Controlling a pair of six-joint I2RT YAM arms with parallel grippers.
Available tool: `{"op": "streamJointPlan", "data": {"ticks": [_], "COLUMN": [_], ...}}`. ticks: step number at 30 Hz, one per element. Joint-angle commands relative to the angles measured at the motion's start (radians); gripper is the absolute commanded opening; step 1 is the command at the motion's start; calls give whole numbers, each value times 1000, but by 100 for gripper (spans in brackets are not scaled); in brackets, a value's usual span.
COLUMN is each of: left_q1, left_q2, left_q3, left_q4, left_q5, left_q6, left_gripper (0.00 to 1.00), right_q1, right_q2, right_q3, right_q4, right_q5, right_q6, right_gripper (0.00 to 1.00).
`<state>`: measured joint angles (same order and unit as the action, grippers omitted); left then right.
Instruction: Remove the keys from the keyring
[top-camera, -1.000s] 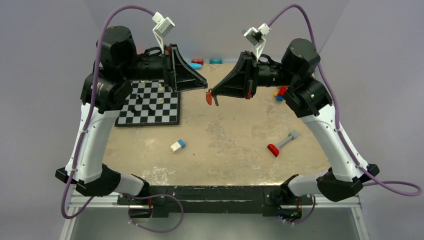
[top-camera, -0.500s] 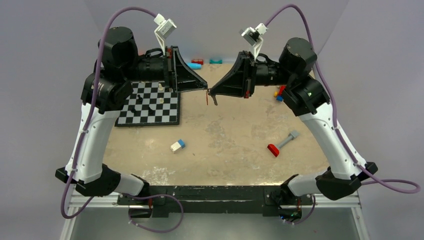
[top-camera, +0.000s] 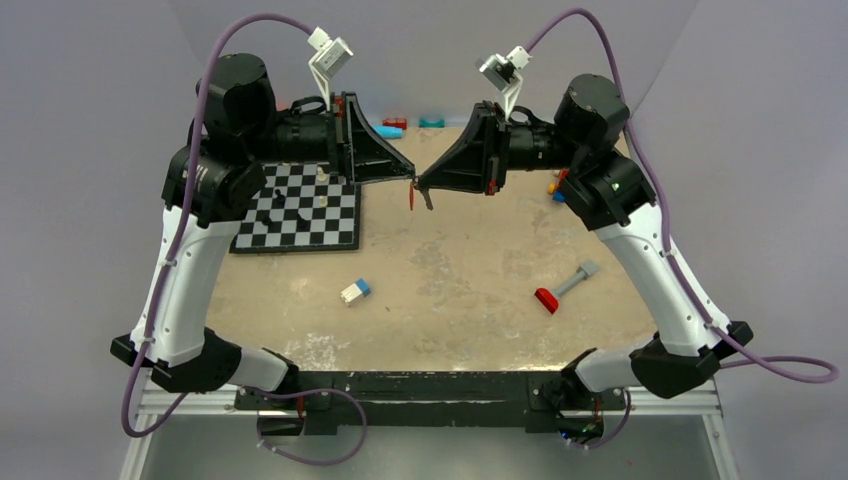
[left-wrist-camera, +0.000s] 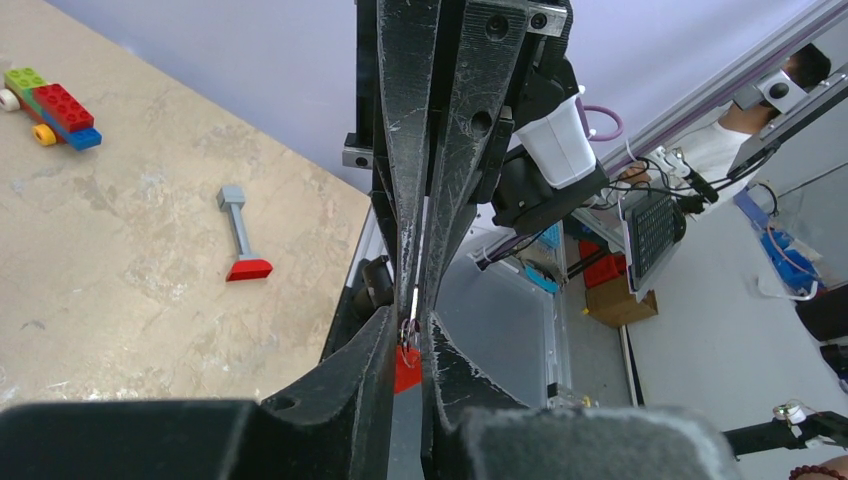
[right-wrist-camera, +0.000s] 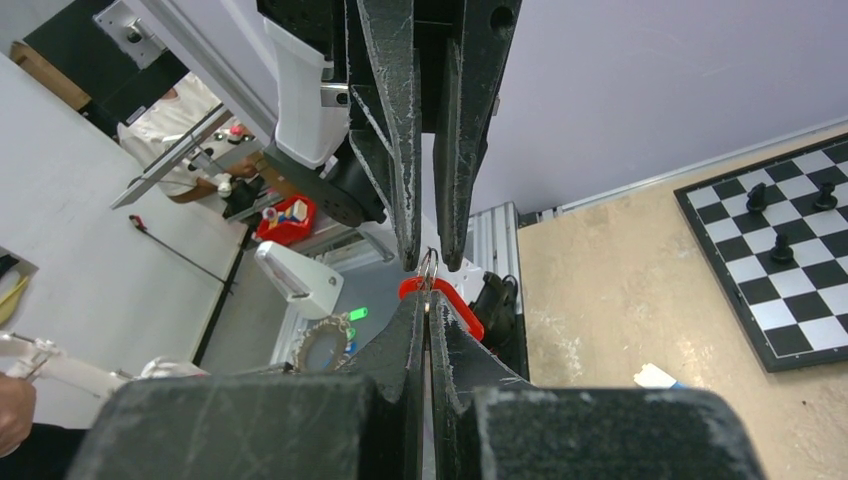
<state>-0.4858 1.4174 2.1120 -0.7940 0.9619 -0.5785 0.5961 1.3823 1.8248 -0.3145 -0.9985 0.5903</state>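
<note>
Top external view shows you the left gripper (top-camera: 408, 176) and right gripper (top-camera: 424, 183) now tip to tip above the table (top-camera: 470, 290). A second ago a gap lay between them. The red key (top-camera: 419, 198), then hanging broadside, now hangs edge-on just below the tips. In the right wrist view, the right fingers are pressed together on the keyring (right-wrist-camera: 428, 264). The left fingers straddle it, narrowly parted, and you cannot tell whether they bite. By my judgement, you are set to work the key off.
</note>
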Motion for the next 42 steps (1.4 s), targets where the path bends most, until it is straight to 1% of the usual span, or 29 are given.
{"op": "streamJointPlan", "data": {"ticks": [1, 6, 11, 13, 17, 18, 20, 24, 27, 30, 32, 42], "left_q1": [-3, -3, -4, -3, -4, -3, -3, -4, -4, -4, -3, -4], "left_q2": [-9, -14, -21, -21, -28, -30, -29, -33, -38, -48, -50, -60], "left_q3": [2, 2, 2, 3, 2, 1, 3, -3, -4, -12, -16, -23], "left_q4": [12, 4, 4, 6, 20, 23, 30, 41, 43, 55, 60, 69], "left_q5": [13, 9, 7, 6, -11, -15, -18, -29, -47, -69, -84, -123], "left_q6": [24, 31, 35, 36, 33, 30, 22, 14, 19, 16, 16, 20], "left_gripper": [17, 0, 0, 0, 0, 0, 0, 0, 0, 0, 0, 0], "right_q1": [-2, -2, -2, -1, -1, -1, -1, -1, -1, 0, -2, 0], "right_q2": [-5, -8, -11, -17, -39, -44, -50, -39, -36, -31, -29, -1], "right_q3": [36, 33, 26, 1, -75, -91, -105, -95, -85, -80, -80, -32], "right_q4": [44, 46, 57, 100, 237, 264, 303, 309, 309, 333, 334, 292], "right_q5": [-14, -7, 10, 17, 21, 24, 26, 14, 14, 15, 14, 0], "right_q6": [-12, -14, -5, 27, 126, 142, 165, 181, 181, 185, 187, 173], "right_gripper": [0, 0, 0, 1, 30, 35, 39, 38, 34, 27, 25, 25]}}
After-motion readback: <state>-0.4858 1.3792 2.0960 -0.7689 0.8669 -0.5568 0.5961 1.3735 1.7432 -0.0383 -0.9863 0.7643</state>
